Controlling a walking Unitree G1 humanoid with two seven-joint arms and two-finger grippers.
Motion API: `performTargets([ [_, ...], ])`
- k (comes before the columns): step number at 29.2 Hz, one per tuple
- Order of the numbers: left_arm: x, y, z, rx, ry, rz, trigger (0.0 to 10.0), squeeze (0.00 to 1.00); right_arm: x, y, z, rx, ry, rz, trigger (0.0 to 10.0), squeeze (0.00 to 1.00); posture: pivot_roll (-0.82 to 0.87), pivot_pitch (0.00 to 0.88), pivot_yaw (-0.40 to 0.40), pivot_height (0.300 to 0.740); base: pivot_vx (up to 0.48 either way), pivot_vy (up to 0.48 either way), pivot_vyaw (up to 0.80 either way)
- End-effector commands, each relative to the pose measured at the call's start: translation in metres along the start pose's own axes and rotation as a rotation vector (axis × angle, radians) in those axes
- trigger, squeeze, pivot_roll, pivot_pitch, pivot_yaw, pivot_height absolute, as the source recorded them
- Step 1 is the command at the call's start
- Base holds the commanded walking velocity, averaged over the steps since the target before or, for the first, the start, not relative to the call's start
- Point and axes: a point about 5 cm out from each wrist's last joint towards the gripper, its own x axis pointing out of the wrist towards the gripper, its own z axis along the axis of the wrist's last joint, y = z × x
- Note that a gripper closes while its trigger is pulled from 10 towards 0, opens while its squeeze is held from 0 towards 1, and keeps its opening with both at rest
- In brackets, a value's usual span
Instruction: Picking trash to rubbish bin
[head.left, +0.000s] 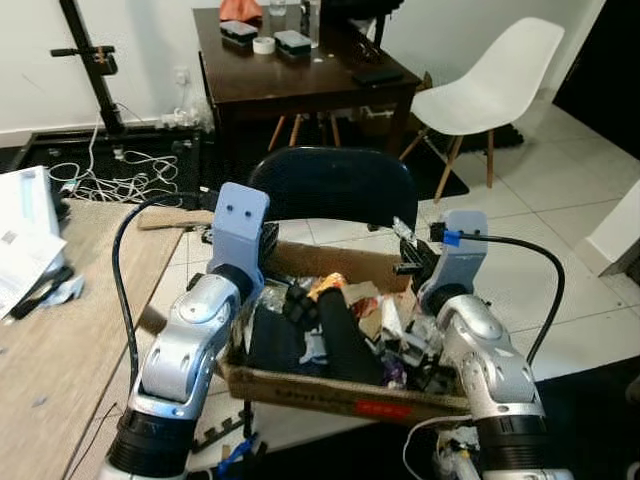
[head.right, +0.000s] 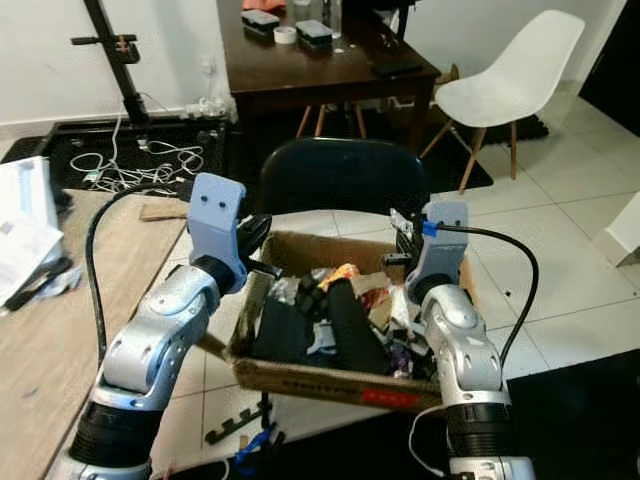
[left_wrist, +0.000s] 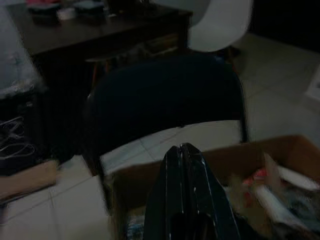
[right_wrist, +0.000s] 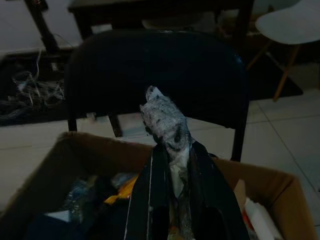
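Note:
An open cardboard box (head.left: 330, 393) heaped with trash stands on the seat of a black chair (head.left: 335, 185) just in front of me. Inside it lie dark cloth-like pieces, an orange wrapper (head.left: 326, 287) and several bits of paper and plastic. My left gripper (left_wrist: 182, 150) hovers over the box's left rear corner with its fingers pressed together and nothing between them. My right gripper (right_wrist: 172, 150) is over the right rear corner, shut on a crumpled grey-white wad of paper (right_wrist: 162, 117) that sticks out past the fingertips toward the chair back.
A wooden tabletop (head.left: 60, 330) with papers (head.left: 25, 230) runs along my left. Behind the chair stand a dark wooden table (head.left: 300, 75) and a white chair (head.left: 490, 80). Loose cables (head.left: 110, 180) lie on a black mat at the back left. White tiled floor opens to the right.

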Motion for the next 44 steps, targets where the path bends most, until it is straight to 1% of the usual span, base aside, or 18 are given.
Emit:
performTargets([
  [1, 0.0, 0.008, -0.005, 0.008, 0.026, 0.065, 10.0, 0.0, 0.0, 0.004, -0.007, -0.001, 0.029, 0.011, 10.0, 0.0, 0.17, 0.111, 0.019, 0.74, 0.0, 0.0, 0.0],
  [4, 0.0, 0.011, -0.007, 0.018, 0.039, 0.089, 10.0, 0.0, 0.001, 0.004, -0.007, -0.01, 0.032, 0.011, 10.0, 0.0, 0.17, 0.111, 0.019, 0.74, 0.0, 0.0, 0.0],
  [10, 0.0, 0.011, -0.007, 0.02, 0.041, 0.079, 10.0, 0.0, 0.002, 0.004, -0.008, -0.039, 0.037, 0.017, 10.0, 0.0, 0.17, 0.111, 0.019, 0.74, 0.0, 0.0, 0.0],
  [16, -0.001, 0.011, -0.007, 0.019, 0.041, 0.081, 10.0, 0.0, 0.004, 0.006, -0.019, -0.058, 0.121, 0.049, 10.0, 0.0, 0.17, 0.111, 0.018, 0.74, 0.0, 0.0, 0.0],
  [17, -0.001, 0.011, -0.007, 0.021, 0.042, 0.082, 10.0, 0.0, 0.003, 0.004, -0.034, -0.061, 0.193, 0.065, 10.0, 0.0, 0.17, 0.112, 0.016, 0.74, 0.0, 0.0, 0.0],
  [19, 0.0, 0.011, -0.007, 0.021, 0.042, 0.082, 10.0, 0.0, 0.002, 0.004, -0.038, -0.044, 0.212, 0.072, 10.0, 0.0, 0.17, 0.112, 0.016, 0.74, 0.0, 0.0, 0.0],
  [20, 0.0, 0.01, -0.007, 0.022, 0.042, 0.079, 10.0, 0.0, 0.002, 0.002, -0.042, -0.032, 0.228, 0.064, 10.0, 1.0, 0.17, 0.112, 0.016, 0.74, 0.0, 0.0, 0.0],
  [22, 0.0, 0.009, -0.007, 0.023, 0.042, 0.061, 10.0, 0.0, 0.002, -0.005, -0.048, -0.075, 0.257, 0.025, 10.0, 1.0, 0.17, 0.112, 0.016, 0.74, 0.0, 0.0, 0.0],
  [24, 0.0, 0.008, -0.007, 0.023, 0.041, 0.055, 10.0, 0.0, 0.002, -0.007, -0.049, -0.096, 0.26, 0.01, 10.0, 1.0, 0.17, 0.112, 0.016, 0.74, 0.0, 0.0, 0.0],
  [25, -0.001, 0.005, -0.007, 0.019, 0.04, 0.031, 10.0, 0.0, 0.003, -0.011, -0.048, -0.147, 0.254, -0.026, 10.0, 0.92, 0.17, 0.112, 0.016, 0.74, 0.0, 0.0, 0.0],
  [26, -0.001, 0.005, -0.007, 0.019, 0.04, 0.031, 10.0, 0.0, 0.003, -0.011, -0.048, -0.147, 0.254, -0.026, 10.0, 0.92, 0.17, 0.112, 0.016, 0.74, 0.0, 0.0, 0.0],
  [27, -0.001, 0.002, -0.007, 0.014, 0.038, 0.006, 10.0, 0.0, 0.004, -0.013, -0.047, -0.152, 0.245, -0.043, 10.0, 0.0, 0.17, 0.112, 0.016, 0.74, 0.0, 0.0, 0.0],
  [33, -0.003, -0.008, -0.005, 0.015, 0.029, -0.078, 10.0, 0.0, 0.006, -0.017, -0.04, -0.155, 0.211, -0.075, 10.0, 0.0, 0.17, 0.113, 0.022, 0.74, 0.0, 0.0, 0.0],
  [38, -0.003, -0.008, -0.005, 0.02, 0.028, -0.08, 10.0, 0.0, 0.009, -0.016, -0.033, -0.135, 0.149, -0.078, 10.0, 0.0, 0.17, 0.111, 0.023, 0.74, 0.0, 0.0, 0.0],
  [39, -0.003, -0.008, -0.005, 0.02, 0.028, -0.078, 10.0, 0.0, 0.01, -0.013, -0.027, -0.117, 0.104, -0.067, 10.0, 0.0, 0.18, 0.107, 0.025, 0.74, 0.0, 0.0, 0.0],
  [40, -0.003, -0.007, -0.005, 0.018, 0.028, -0.076, 10.0, 0.0, 0.012, -0.007, -0.015, -0.094, 0.03, -0.038, 10.0, 0.0, 0.18, 0.107, 0.025, 0.74, 0.0, 0.0, 0.0],
  [41, -0.003, -0.007, -0.004, 0.019, 0.027, -0.075, 10.0, 0.0, 0.012, -0.004, -0.01, -0.084, -0.005, -0.023, 10.0, 0.0, 0.18, 0.107, 0.025, 0.74, 0.0, 0.0, 0.0],
  [44, -0.003, -0.006, -0.004, 0.019, 0.026, -0.076, 10.0, 0.0, 0.013, 0.001, -0.004, -0.073, -0.045, -0.003, 10.0, 0.0, 0.18, 0.104, 0.026, 0.74, 0.0, 0.0, 0.0],
])
